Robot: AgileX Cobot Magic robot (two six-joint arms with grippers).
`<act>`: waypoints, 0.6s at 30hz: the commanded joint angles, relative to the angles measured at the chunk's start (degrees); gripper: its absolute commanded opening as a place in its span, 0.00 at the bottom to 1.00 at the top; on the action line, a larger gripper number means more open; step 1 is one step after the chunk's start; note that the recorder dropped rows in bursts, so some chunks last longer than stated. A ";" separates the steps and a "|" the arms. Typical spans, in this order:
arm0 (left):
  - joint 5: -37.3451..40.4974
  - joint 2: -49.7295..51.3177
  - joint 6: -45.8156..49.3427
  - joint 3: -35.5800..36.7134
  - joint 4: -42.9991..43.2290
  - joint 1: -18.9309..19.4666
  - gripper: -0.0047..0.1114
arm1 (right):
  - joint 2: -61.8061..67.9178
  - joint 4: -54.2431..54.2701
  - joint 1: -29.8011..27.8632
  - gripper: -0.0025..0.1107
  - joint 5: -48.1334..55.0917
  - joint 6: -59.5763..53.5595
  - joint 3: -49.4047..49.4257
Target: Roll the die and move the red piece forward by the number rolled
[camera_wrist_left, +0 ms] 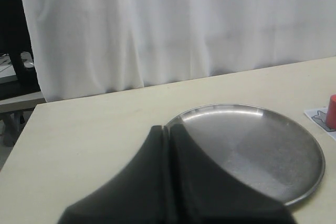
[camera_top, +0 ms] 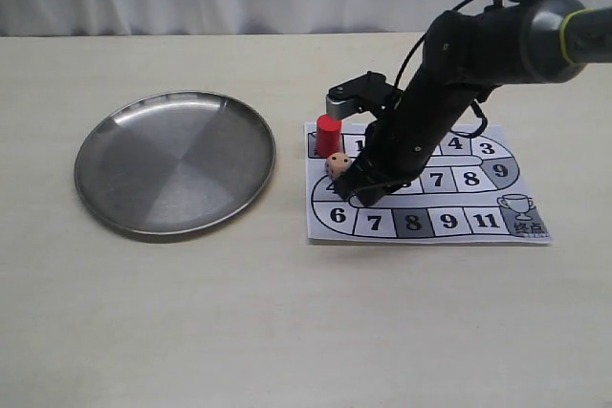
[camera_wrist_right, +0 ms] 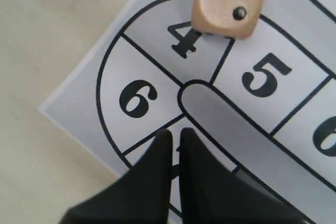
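The die (camera_top: 337,164), a small beige cube, lies on the paper game board (camera_top: 449,200) at the line between squares 4 and 5. In the right wrist view the die (camera_wrist_right: 229,2) shows a face with two pips. The red piece (camera_top: 328,134) stands upright on the board's top-left square, just behind the die. My right gripper (camera_top: 356,196) hovers low over the board near squares 6 and 7, apart from the die, its jaws shut (camera_wrist_right: 175,134) on nothing. My left gripper (camera_wrist_left: 169,129) is shut and empty beside the plate, with the red piece (camera_wrist_left: 332,111) at the frame's edge.
A round steel plate (camera_top: 175,161) with nothing in it lies left of the board; it also shows at the lower right of the left wrist view (camera_wrist_left: 262,145). The right arm (camera_top: 449,74) reaches over the board's upper half. A white curtain hangs behind the table.
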 commanded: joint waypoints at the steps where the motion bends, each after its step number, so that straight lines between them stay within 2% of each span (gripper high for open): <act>1: -0.49 -0.15 -0.05 0.10 0.01 -0.48 0.04 | 0.46 0.24 -0.05 0.06 -0.46 -1.78 -0.11; 18: -0.49 -0.15 -0.05 0.10 0.01 -0.48 0.04 | 0.80 0.24 -0.05 0.06 -6.56 -10.61 -0.11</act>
